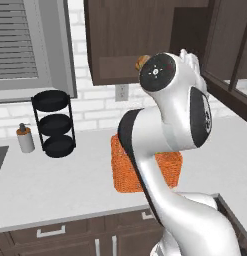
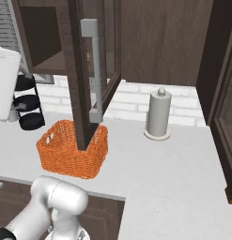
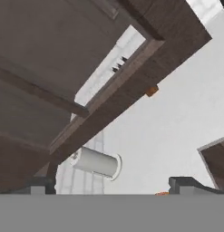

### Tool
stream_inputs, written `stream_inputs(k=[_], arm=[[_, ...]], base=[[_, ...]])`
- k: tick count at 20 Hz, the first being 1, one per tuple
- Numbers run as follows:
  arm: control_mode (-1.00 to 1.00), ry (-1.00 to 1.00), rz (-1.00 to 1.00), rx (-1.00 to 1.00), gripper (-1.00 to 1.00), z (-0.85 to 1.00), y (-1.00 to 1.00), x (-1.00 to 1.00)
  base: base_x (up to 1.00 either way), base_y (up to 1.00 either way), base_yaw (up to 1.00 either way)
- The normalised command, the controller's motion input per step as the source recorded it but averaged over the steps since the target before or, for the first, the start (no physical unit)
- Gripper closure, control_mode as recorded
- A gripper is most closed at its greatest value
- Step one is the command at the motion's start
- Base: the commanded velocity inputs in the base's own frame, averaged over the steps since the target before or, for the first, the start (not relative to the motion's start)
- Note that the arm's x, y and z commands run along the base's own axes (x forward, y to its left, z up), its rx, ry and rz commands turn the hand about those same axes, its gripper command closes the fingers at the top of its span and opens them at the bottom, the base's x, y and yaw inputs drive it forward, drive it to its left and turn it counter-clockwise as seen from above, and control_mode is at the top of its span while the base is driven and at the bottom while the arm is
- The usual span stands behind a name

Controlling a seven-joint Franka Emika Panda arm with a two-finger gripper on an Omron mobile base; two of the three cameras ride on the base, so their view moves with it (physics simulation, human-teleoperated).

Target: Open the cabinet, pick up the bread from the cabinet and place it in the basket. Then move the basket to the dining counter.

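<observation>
**On worktop: basket below open cabinet door**

Nearest the base, white arm (image 1: pixel 165 150) raised in front of the cabinet (image 1: pixel 130 40). Gripper (image 3: pixel 112 183) spread wide, nothing between the finger tips (image 3: pixel 41 185). Just beyond, orange woven basket (image 2: pixel 73 150) on the grey-white worktop (image 2: pixel 169 164), under the swung-out glass door with long silver handle (image 2: pixel 93 70). Farther back, paper towel roll (image 2: pixel 158 115) upright by the brick wall; black three-tier rack (image 1: pixel 55 122) and soap dispenser (image 1: pixel 25 138) to the left. Bread (image 1: pixel 142 62) peeking at cabinet's lower edge, behind the arm.
</observation>
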Motion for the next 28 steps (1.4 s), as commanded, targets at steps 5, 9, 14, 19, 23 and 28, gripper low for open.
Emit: stream_inputs(k=[5, 9, 14, 19, 23, 28], arm=[[-1.0, 0.39, 0.56, -0.27, -1.0, 0.09, 0.0, 0.07], [-1.0, 0.49, 0.39, -0.2, -1.0, 0.24, 0.0, 0.29], [-1.0, 0.39, 0.44, -0.31, -1.0, 0.06, -0.04, 0.27], [-1.0, 0.08, 0.47, -0.36, -1.0, 0.0, -0.01, 0.27], [-1.0, 0.0, 0.48, -0.11, -1.0, 0.0, -0.11, 0.76], [-1.0, 0.01, 0.31, -0.05, -1.0, -0.04, 0.08, 0.97]], base=[[0.0, 0.0, 0.0], [0.0, 0.0, 0.0], [0.0, 0.0, 0.0], [0.0, 0.0, 0.0], [0.0, 0.0, 0.0], [0.0, 0.0, 0.0]])
